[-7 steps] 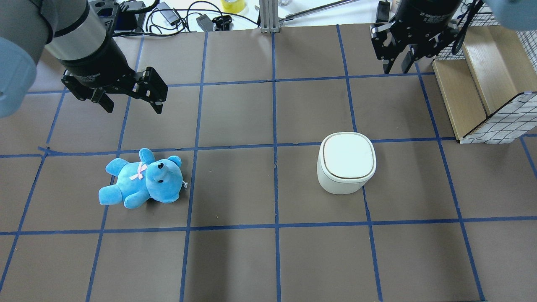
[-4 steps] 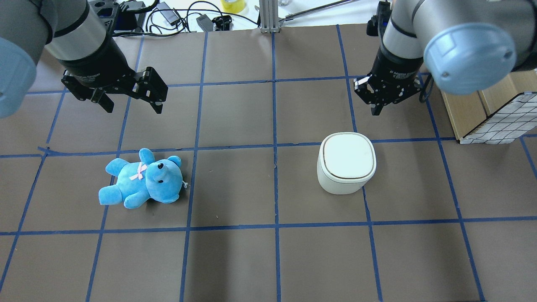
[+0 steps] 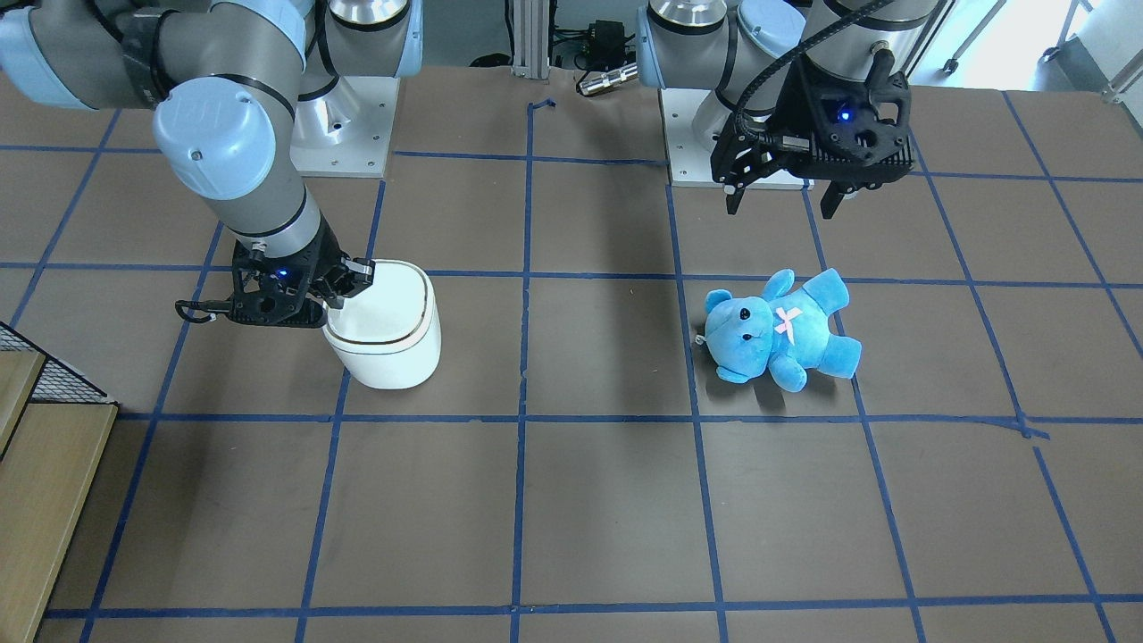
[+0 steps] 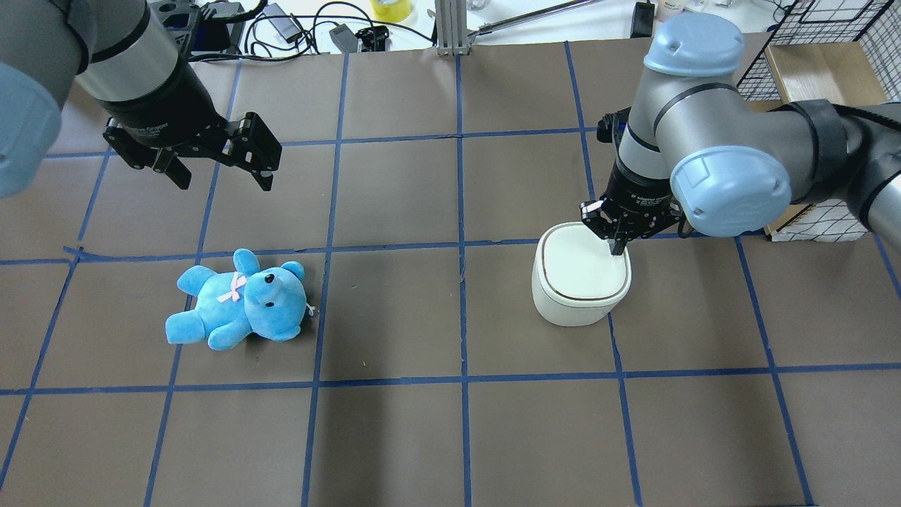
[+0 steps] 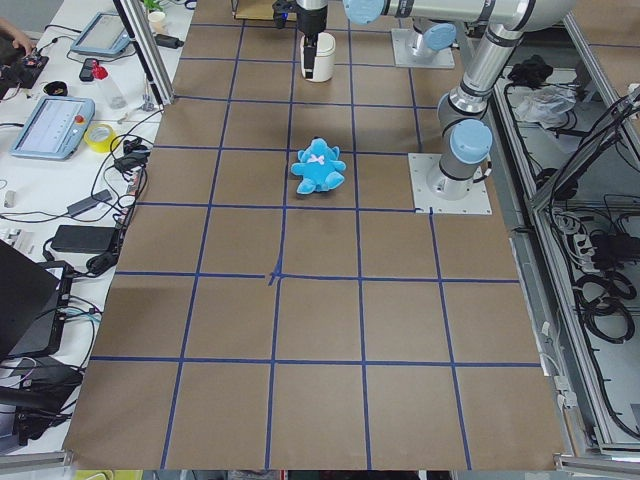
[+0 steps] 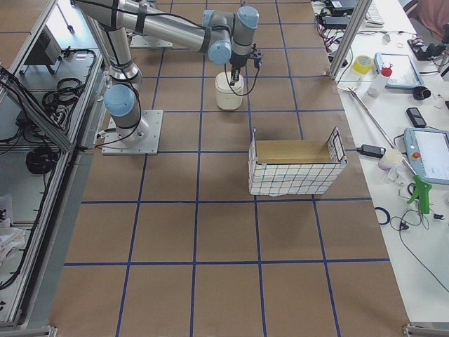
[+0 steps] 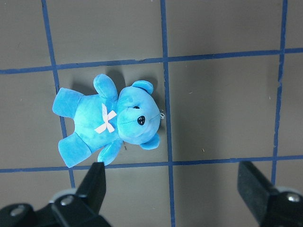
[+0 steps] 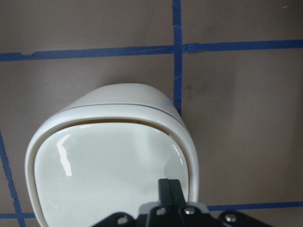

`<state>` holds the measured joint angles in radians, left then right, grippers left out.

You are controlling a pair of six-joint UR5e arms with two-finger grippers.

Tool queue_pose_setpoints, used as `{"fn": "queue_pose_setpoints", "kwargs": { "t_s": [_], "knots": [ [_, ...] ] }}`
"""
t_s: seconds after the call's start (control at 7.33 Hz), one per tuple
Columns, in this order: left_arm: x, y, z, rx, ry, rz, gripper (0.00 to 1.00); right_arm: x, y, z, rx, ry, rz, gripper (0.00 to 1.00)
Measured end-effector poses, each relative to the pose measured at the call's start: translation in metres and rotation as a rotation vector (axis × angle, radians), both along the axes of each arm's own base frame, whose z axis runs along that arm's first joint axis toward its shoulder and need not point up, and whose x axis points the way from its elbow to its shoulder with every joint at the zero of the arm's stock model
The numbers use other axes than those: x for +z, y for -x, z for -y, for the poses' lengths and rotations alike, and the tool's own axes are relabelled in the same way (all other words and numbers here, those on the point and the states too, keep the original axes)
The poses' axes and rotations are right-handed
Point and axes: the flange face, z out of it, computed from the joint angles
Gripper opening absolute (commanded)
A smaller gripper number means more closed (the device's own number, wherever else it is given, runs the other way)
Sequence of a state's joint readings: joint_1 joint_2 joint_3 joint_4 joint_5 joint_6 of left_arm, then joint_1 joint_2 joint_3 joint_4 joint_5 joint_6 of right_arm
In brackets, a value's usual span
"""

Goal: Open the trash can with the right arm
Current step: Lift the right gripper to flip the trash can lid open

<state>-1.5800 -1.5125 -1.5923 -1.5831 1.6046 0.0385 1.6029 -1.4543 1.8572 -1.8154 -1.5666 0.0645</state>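
Note:
The white trash can [image 4: 578,285] stands right of the table's middle, its flat lid level; it also shows in the front view [image 3: 393,348] and the right wrist view [image 8: 109,175]. My right gripper [image 4: 617,247] is shut, and its fingertips [image 8: 169,187] point down on the lid's far right corner, at or just above its surface. It shows at the can's edge in the front view [image 3: 337,302]. My left gripper [image 4: 224,179] hangs open and empty above the table, past the blue teddy bear [image 4: 239,303].
The teddy bear [image 7: 111,118] lies on its back at the left. A wire basket with a wooden box [image 6: 295,165] stands at the table's right edge behind my right arm. Cables and small devices [image 4: 295,28] lie along the far edge.
My right arm has swung in from the far right and come down onto the trash can's far right corner, and its gripper has shut. The left arm, bear and can have not moved.

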Motion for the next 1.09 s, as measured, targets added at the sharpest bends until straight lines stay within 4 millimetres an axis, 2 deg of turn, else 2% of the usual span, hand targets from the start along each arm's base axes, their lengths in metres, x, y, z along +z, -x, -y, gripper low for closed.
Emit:
{"fn": "queue_pose_setpoints", "kwargs": {
  "t_s": [0.27, 0.41, 0.55, 0.68, 1.09],
  "knots": [
    [0.0, 0.0, 0.0, 0.0, 0.0, 0.0, 1.0, -0.011, 0.0, 0.0, 0.002, -0.025, 0.0, 0.03],
    [0.0, 0.0, 0.0, 0.0, 0.0, 0.0, 1.0, -0.012, 0.0, 0.0, -0.001, -0.027, -0.002, 0.89],
    [0.0, 0.0, 0.0, -0.001, 0.001, 0.0, 1.0, -0.007, 0.0, 0.0, -0.003, -0.015, -0.003, 1.0],
    [0.0, 0.0, 0.0, -0.001, 0.0, 0.0, 1.0, 0.019, 0.0, 0.001, -0.003, 0.039, -0.003, 1.0],
    [0.0, 0.0, 0.0, -0.001, 0.0, 0.0, 1.0, 0.135, 0.001, 0.002, -0.003, 0.193, 0.002, 1.0]
  ]
}}
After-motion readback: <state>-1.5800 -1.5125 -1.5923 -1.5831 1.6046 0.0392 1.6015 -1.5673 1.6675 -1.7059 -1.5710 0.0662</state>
